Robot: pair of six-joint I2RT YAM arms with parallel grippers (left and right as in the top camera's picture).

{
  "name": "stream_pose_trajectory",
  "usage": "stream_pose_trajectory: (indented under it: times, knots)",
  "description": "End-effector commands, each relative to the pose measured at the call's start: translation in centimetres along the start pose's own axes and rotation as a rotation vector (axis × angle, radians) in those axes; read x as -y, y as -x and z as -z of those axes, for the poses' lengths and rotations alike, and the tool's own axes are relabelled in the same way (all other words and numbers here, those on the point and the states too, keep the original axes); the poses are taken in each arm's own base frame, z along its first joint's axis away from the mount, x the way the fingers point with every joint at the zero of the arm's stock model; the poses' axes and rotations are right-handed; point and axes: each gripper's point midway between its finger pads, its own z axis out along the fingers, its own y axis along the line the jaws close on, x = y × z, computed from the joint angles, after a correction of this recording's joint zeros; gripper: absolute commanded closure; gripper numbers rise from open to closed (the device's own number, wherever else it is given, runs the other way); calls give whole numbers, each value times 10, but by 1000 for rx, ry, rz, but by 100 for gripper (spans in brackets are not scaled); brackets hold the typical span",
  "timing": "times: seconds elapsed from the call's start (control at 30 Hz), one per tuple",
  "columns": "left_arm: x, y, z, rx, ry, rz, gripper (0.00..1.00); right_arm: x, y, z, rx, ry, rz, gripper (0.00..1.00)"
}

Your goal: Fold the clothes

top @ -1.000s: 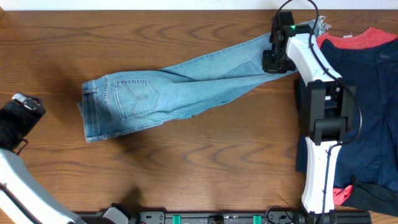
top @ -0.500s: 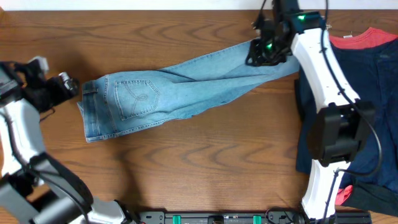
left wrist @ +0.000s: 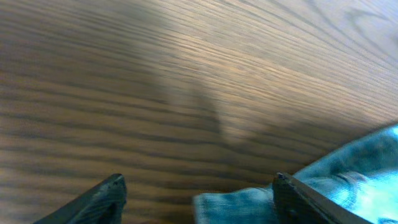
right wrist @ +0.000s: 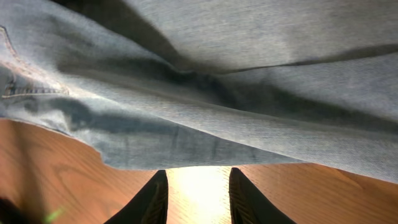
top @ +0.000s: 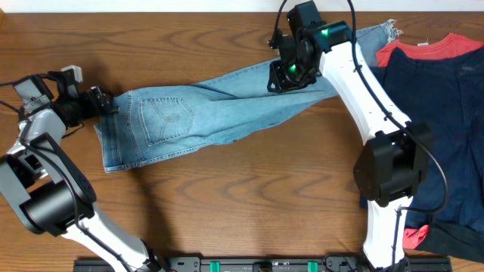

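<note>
Now further along jeans (top: 219, 106) leg toward waistband, right gripper (right wrist: 198, 193) narrowly parted, empty, left gripper (left wrist: 199, 186) wide, waistband edge between its jaws, table (left wrist: 186, 93) beyond.

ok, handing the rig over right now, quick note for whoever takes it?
Left gripper: open, at the waistband corner of the jeans, denim between the fingers, not clamped.
Right gripper: open, over the legs mid-length, holding nothing.
Jeans lie stretched out on the table, waist left, frayed hem far right beside a navy and red pile.
Done: laid out. Left: all crosswise folds.
</note>
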Motion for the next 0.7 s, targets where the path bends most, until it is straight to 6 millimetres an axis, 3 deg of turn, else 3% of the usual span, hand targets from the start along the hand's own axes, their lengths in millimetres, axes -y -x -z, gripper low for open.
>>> stream_pose_trajectory:
  times: [0.0, 0.1, 0.27, 0.33, 0.53, 0.67]
  knots:
    - [25, -4, -3, 8, -171, 8, 31, 7, 0, -5, -2, -26, -47, 69]
    - [26, -6, -3, -1, -178, 18, 41, 7, 2, -5, 4, -27, -55, 69]
    - [30, -11, -1, -19, -200, 44, 85, 7, 0, -4, -1, -28, -56, 71]
    - [34, -8, 3, -7, -235, 64, 94, 7, 1, -4, 0, -28, -57, 71]
    - [34, 14, 43, 53, -247, 170, 94, 9, -1, -4, -5, -30, -61, 72]
    - [54, 15, 79, 28, -229, 198, 94, 14, 0, -4, 1, -62, -60, 73]
